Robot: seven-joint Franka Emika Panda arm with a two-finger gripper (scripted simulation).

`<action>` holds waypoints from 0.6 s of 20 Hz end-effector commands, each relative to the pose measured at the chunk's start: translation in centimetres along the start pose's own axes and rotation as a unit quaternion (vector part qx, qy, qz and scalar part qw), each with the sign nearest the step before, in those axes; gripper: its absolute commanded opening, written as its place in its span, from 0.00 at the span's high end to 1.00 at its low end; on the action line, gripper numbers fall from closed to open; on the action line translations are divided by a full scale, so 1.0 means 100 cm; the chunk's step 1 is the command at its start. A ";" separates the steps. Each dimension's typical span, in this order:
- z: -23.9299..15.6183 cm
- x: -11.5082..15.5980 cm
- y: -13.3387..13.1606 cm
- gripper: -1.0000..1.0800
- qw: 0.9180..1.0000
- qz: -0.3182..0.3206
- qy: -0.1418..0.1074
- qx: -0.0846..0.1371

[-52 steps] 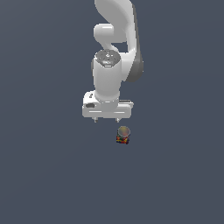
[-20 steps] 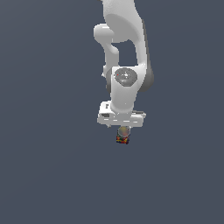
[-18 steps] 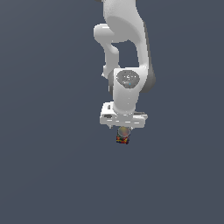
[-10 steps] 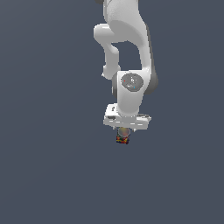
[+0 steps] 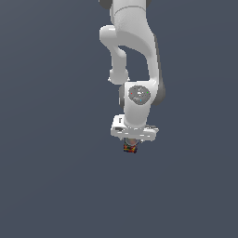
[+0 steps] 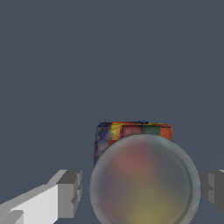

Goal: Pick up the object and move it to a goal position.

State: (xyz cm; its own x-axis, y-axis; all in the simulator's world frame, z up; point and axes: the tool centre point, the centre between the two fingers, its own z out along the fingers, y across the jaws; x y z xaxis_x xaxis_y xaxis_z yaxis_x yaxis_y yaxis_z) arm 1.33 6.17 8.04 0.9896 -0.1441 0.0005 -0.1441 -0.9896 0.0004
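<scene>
Below the arm's wrist, on the flat grey floor, the cube sits directly under the gripper, showing beneath the white hand in the exterior view.

Change since the earlier frames: 2.6 s ago the hand hung up and to the exterior view's left of the cube, well apart from it. It has since moved over the cube and come down, and over the last second it has dropped lower, so the hand is now close above the cube. Judgement: the approach is done or nearly so; closing and lifting are not yet done, and no goal marker shows in either view.

Gripper state: in the wrist view the two grey fingers stand apart, one on each side of the cube, with clear gaps on both sides. Nothing is held. No contact with the cube is visible. A translucent sphere lies in front of the cube in the wrist view and hides its lower part, so finger depth relative to the cube cannot be told.
</scene>
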 end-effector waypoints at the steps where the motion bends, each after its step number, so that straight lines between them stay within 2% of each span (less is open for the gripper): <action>1: 0.013 -0.001 0.000 0.04 1.000 0.001 0.000 0.000; 7: 0.022 0.001 -0.001 0.04 1.000 0.001 0.000 0.000; 8: 0.022 0.001 -0.001 1.00 1.000 0.001 0.000 0.000; 12: 0.022 0.001 -0.001 1.00 1.000 0.001 0.000 0.000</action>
State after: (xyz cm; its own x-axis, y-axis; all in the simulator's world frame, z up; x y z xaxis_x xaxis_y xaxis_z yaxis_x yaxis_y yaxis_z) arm 1.33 6.28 5.86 0.9894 -0.1450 -0.0012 -0.1450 -0.9894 0.0002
